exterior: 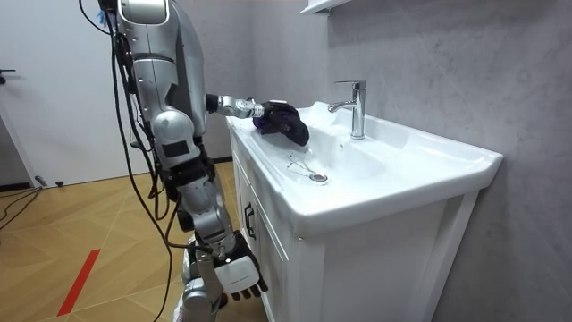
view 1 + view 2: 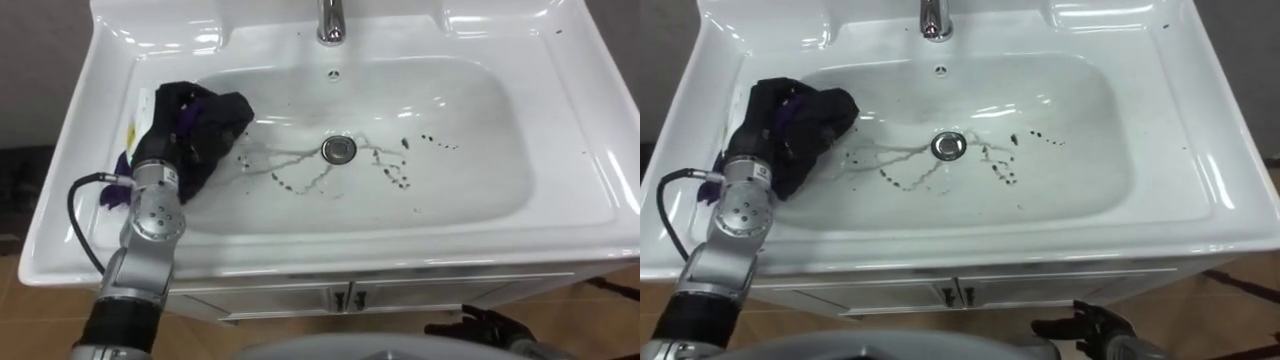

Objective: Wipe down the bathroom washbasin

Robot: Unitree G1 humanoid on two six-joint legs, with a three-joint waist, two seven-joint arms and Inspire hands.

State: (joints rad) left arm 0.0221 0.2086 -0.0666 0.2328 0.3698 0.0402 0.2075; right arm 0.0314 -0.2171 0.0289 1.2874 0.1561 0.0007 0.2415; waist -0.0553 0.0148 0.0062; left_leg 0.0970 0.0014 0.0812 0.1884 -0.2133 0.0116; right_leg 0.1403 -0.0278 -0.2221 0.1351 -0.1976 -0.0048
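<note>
Left robot hand (image 2: 168, 128) left of round metal drain (image 2: 339, 149), fingers hidden in crumpled dark purple cloth (image 2: 222, 115), grip unreadable; dark streaks (image 2: 300, 178) ring drain in white ceramic basin (image 2: 480, 195).

White cabinet (image 1: 279, 234) standing on wooden floor (image 1: 54, 233); small door handles (image 2: 342, 297) showing at its front edge; chrome tap (image 2: 331, 20) rising at its back edge; red strip (image 1: 79, 282) lying across floor.

Left robot hand (image 2: 165, 125) outstretched forward
</note>
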